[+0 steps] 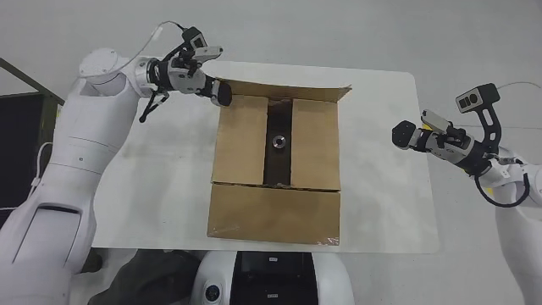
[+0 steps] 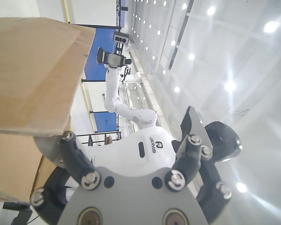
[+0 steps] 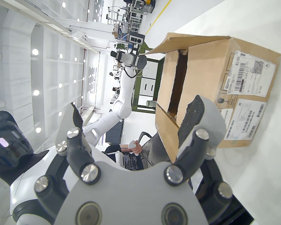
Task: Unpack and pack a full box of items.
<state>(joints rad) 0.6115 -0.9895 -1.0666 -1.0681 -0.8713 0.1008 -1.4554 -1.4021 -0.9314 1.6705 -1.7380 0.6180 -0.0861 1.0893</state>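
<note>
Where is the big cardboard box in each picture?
Top view: the cardboard box sits in the middle of the table, flaps partly open.
Left wrist view: its tan flap looms close beside the left gripper.
Right wrist view: the whole box stands beyond the right gripper, labels showing.
Shared landmark: the left gripper, by the box's far corner.

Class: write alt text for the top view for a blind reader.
A cardboard box sits on a table, top flaps parted by a dark gap. The left tool is at its far left corner; the right tool hovers apart.
</note>
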